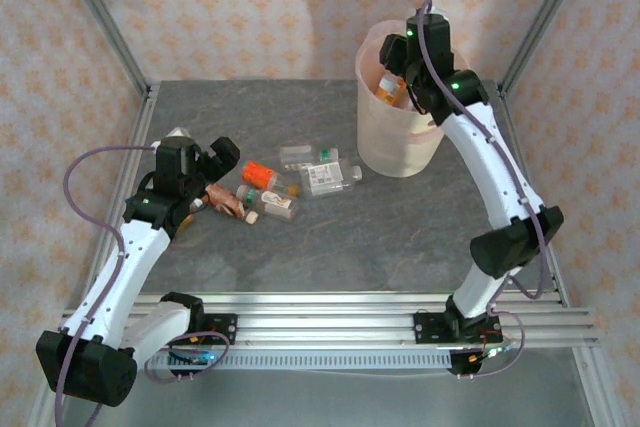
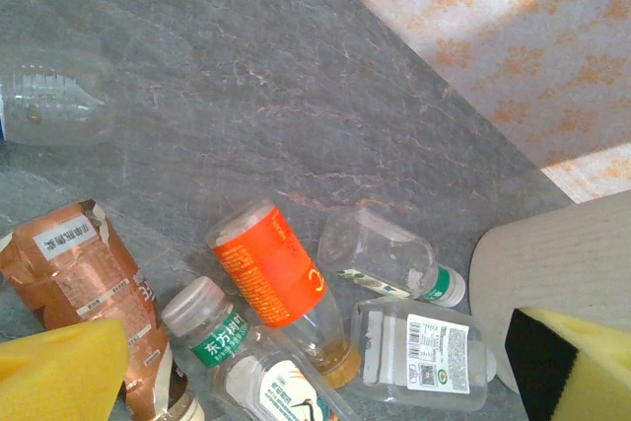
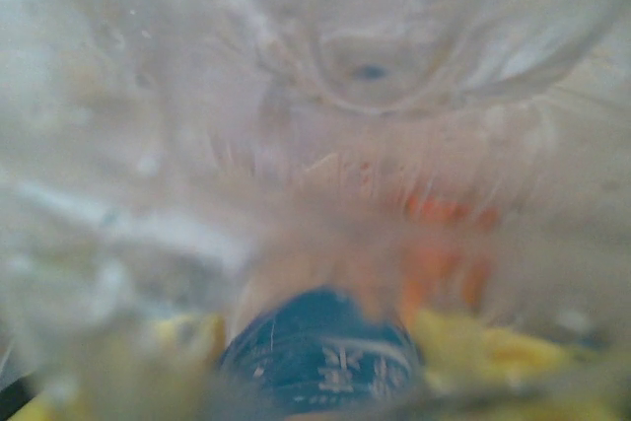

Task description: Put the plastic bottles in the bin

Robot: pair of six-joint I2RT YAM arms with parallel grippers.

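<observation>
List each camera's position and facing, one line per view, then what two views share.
Top external: above and behind the robot, facing down at the table; left arm and right arm over the bin show.
Left wrist: low over the table, facing lying bottles and the bin; its yellow-padded jaws open at lower corners.
Right wrist: against blurred clear plastic; yellow pads at bottom.
Shared: top and left wrist both show the orange-labelled bottle.

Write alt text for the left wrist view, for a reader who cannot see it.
Several plastic bottles lie on their sides on a grey stone-patterned table, an orange-labelled bottle in the middle and a brown-labelled bottle at left. The cream bin sits at the right edge. The left pincer, open, shows yellow pads at the bottom corners.
</observation>
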